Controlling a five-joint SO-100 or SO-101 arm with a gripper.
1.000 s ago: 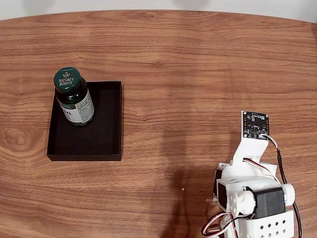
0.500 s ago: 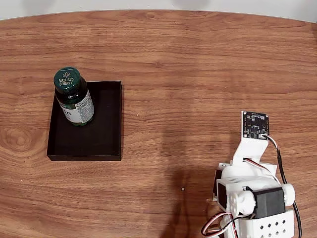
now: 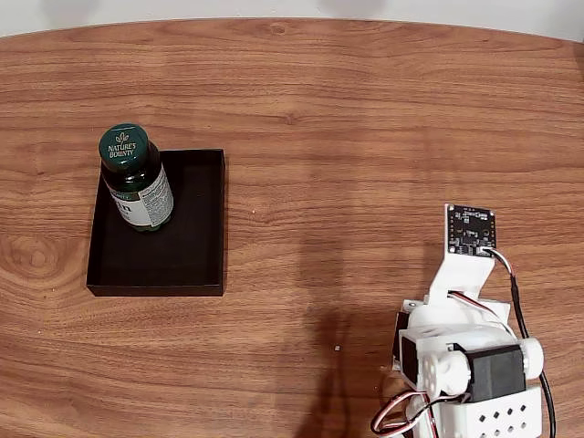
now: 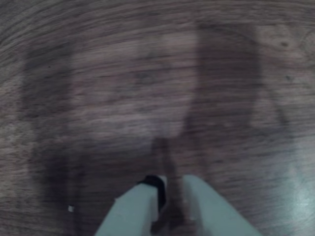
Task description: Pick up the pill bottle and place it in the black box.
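The pill bottle [image 3: 135,179], dark green with a green "Nature's Bounty" cap and a white-and-green label, stands in the far left corner of the black box [image 3: 187,251], a shallow lidless tray on the left of the table in the fixed view. The white arm [image 3: 461,351] is folded at the bottom right, far from both. In the wrist view my gripper [image 4: 172,187] hangs low over bare wood, its pale fingers [image 4: 135,209] close together with nothing between them.
The wooden table [image 3: 365,119] spreads wide between the arm and the box. A small circuit board [image 3: 471,229] sits atop the arm, and wires [image 3: 520,310] trail at its right. A tiny white speck [image 3: 337,348] lies near the arm's base.
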